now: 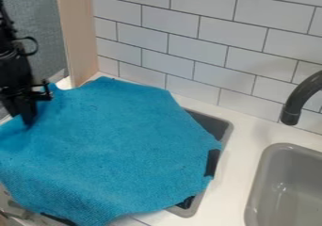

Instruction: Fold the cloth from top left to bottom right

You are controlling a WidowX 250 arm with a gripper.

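Black robot gripper (pixel 27 119) hangs at upper L of a blue cloth (pixel 113 145), its tip at the fabric; can't tell whether it's spread or pinching. Cloth lies draped over a gray basin (pixel 217 123) on a white counter (pixel 248 138), L of a gray sink (pixel 267 173). It's prob. light, soft & floppy, w/ no risk of breaking. Best hold: upper-L edge, a thin pinch, clear of the basin rim, b/c slack may snag.

Cloth (pixel 119 140): blue | sink (pixel 256 206): gray | tiles (pixel 201 36): white, dark-lined
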